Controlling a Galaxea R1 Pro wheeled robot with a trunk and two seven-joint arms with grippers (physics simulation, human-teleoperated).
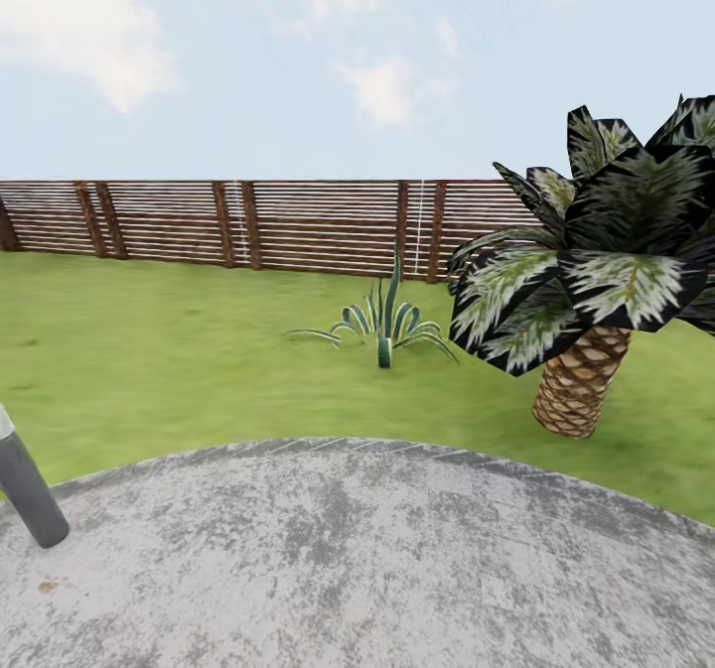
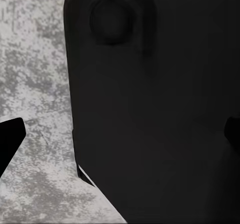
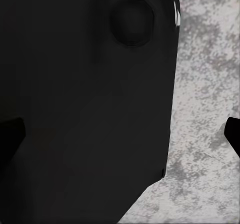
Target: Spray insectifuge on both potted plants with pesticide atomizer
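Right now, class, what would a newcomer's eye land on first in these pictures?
The striped-leaf palm dominates the head view's right side, rooted in the lawn. A small spiky plant stands mid-lawn before the brown slatted fence. Mottled grey paving curves across the foreground.

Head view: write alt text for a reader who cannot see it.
A round grey stone paving fronts a green lawn with a small spiky green plant and a striped-leaf palm. A brown slatted wooden fence stands behind under cloudy sky.

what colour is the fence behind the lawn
Reddish-brown slats with darker brown posts; the fence shows best in the head view.
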